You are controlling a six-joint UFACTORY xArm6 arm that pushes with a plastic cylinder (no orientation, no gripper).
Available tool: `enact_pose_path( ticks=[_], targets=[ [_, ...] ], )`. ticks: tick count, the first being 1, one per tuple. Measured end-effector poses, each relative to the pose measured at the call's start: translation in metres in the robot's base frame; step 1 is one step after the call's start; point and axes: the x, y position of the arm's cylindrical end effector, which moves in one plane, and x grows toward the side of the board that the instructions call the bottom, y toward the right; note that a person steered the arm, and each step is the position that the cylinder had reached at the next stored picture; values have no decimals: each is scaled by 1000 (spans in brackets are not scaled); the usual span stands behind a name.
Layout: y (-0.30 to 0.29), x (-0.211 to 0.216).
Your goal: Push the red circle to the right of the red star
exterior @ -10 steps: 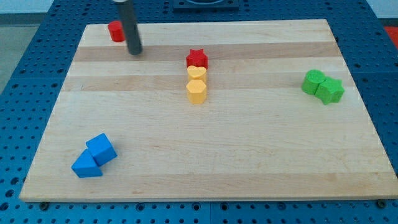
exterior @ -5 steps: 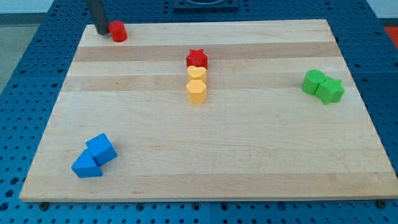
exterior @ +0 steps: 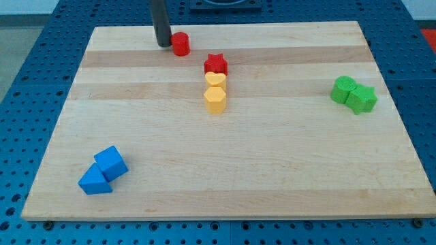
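The red circle [exterior: 180, 43] sits near the board's top edge, up and to the left of the red star [exterior: 216, 64]. My tip [exterior: 164, 45] stands at the circle's left side, touching or almost touching it. The red star lies right above a yellow heart [exterior: 215, 80] and a yellow hexagon block [exterior: 215, 100], which form a column with it.
Two green blocks [exterior: 353, 94] lie together at the view's right. A blue cube [exterior: 111, 163] and a blue triangle [exterior: 94, 182] lie together at the bottom left. The wooden board [exterior: 272, 170] rests on a blue perforated table.
My tip went from the circle's right around to its left, then pushed it rightward along the top edge, closer to the red star. The other blocks have not moved.
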Motion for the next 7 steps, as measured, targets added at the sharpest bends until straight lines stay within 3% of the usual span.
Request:
enact_pose_path(
  ticks=[2, 4, 7],
  targets=[
    [19, 10],
    [85, 5],
    [102, -45]
  ],
)
